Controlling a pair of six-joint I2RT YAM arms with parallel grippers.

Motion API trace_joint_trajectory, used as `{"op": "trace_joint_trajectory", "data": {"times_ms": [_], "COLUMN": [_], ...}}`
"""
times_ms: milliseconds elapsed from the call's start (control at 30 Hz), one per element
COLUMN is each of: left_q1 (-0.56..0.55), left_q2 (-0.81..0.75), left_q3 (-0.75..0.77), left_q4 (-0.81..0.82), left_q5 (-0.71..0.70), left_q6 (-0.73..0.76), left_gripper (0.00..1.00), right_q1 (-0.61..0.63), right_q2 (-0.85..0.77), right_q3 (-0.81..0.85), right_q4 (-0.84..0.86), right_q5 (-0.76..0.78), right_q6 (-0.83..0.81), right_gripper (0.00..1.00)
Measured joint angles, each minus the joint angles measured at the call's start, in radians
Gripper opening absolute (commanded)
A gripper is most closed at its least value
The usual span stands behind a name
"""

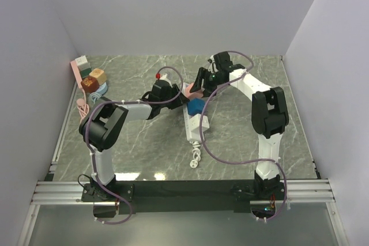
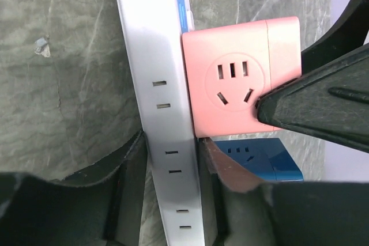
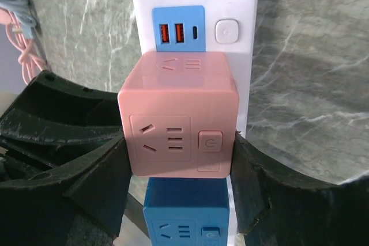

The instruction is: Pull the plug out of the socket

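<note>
The socket [image 1: 195, 126] is a long white power strip lying in the middle of the marble table. A pink cube plug [image 1: 189, 90] and a blue cube plug [image 1: 196, 106] sit side by side on it. In the right wrist view my right gripper [image 3: 179, 159] is shut on the pink plug [image 3: 179, 119], one finger on each side; the blue plug [image 3: 184, 211] sits just below. In the left wrist view my left gripper [image 2: 173, 165] is shut on the edges of the socket [image 2: 164, 102], beside the pink plug [image 2: 230, 79] and the blue plug [image 2: 259, 156].
The socket's bundled white cord [image 1: 197, 156] lies toward the near edge. Coloured blocks [image 1: 91, 76] and a coiled pink cable [image 1: 82, 106] sit at the back left by the wall. Walls close in the table on the left, back and right.
</note>
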Motion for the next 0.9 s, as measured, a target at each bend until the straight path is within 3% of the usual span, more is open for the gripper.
{"op": "trace_joint_trajectory", "data": {"times_ms": [100, 900], "left_q1": [0.002, -0.016], "left_q2": [0.009, 0.033], "left_q3": [0.001, 0.019], "left_q4": [0.013, 0.107], "left_q5": [0.001, 0.072], "left_q6": [-0.007, -0.013], "left_gripper": [0.01, 0.01], "right_q1": [-0.004, -0.096], "right_q2": [0.0, -0.066], "right_q3": [0.0, 0.037], "right_q4": [0.0, -0.2], "right_q5": [0.003, -0.014], "right_q6": [0.003, -0.099], "right_gripper": [0.0, 0.0]}}
